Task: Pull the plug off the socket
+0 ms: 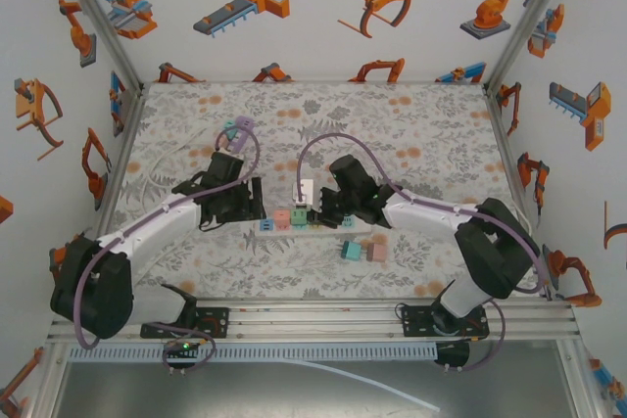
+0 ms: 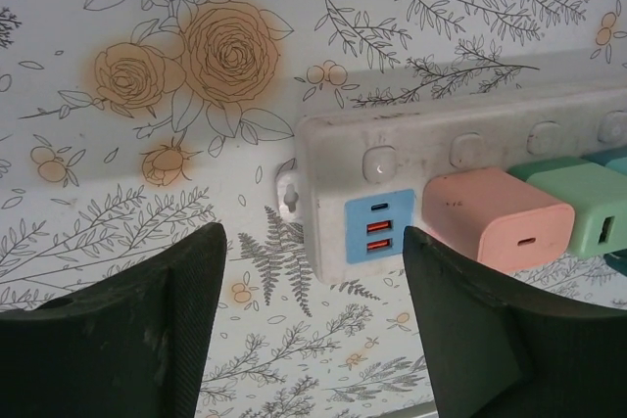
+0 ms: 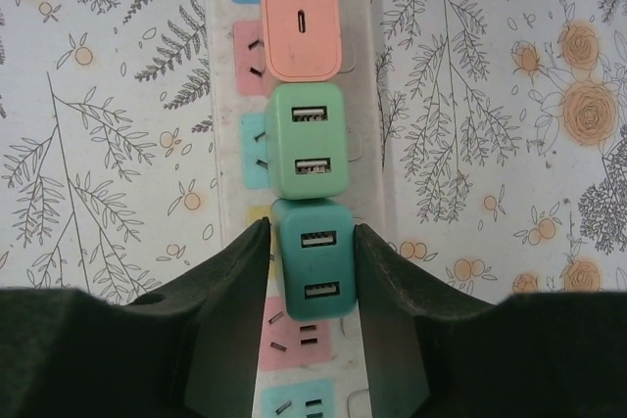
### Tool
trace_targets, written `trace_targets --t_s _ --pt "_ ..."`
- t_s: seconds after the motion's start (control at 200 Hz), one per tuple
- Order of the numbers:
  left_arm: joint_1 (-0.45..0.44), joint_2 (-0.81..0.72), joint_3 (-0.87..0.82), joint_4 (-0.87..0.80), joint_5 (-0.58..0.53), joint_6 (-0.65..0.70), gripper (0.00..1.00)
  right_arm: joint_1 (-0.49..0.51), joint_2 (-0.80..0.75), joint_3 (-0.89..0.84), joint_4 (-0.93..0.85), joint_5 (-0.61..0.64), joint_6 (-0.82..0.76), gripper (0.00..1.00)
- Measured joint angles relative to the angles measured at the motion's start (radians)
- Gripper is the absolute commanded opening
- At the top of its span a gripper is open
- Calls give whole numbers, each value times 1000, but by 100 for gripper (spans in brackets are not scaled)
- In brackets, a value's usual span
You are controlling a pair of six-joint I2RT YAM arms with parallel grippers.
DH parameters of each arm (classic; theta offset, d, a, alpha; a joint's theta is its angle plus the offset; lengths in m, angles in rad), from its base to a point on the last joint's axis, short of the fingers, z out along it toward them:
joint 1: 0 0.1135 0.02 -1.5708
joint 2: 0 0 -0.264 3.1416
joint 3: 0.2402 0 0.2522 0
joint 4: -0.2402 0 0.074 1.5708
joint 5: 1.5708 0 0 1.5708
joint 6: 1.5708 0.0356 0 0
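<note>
The teal plug point(image 3: 312, 266) at lower centre is pinched by the right gripper point(image 3: 312, 230); the left gripper point(image 2: 313, 242) is held spread at the power strip point(image 2: 441, 124).

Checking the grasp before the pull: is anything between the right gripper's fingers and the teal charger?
Nothing visible. The fingers of the right gripper flank the teal charger on both sides. The light green charger sits right next to it on the power strip, just past the fingertips, crowding the grasp without blocking it.
</note>
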Motion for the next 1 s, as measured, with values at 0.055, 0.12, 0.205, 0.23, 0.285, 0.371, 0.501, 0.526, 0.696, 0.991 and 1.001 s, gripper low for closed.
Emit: trace_targets --t_s 0.055,0.12,0.205,0.23,0.285,0.371,0.501,0.526,0.696,0.991,1.001 --pt "1 14 -1 10 8 0 65 -1 7 7 -4 -1 0 35" --pt "2 29 -2 17 18 0 65 -1 8 11 -11 -1 0 33" --pt "2 48 -3 21 31 0 63 -2 9 13 -14 -2 0 32" --pt "2 54 -3 21 33 0 63 -2 10 14 -15 -2 0 32" --pt "2 66 -3 23 34 0 63 -2 11 16 -18 -3 0 31" --pt "2 80 -5 27 34 1 62 -2 11 18 -21 -3 0 30" --pt "2 89 -12 31 37 3 62 -2 11 21 -25 -3 0 28" --pt "0 91 -12 31 40 4 61 -2 11 21 -26 -3 0 28" --pt "-10 93 -11 34 34 9 60 -2 13 30 -42 -4 0 23" --pt "-35 104 4 26 -1 12 60 -4 17 55 -84 -4 2 18" --pt "-36 104 5 26 -3 12 60 -4 17 55 -84 -4 2 18"
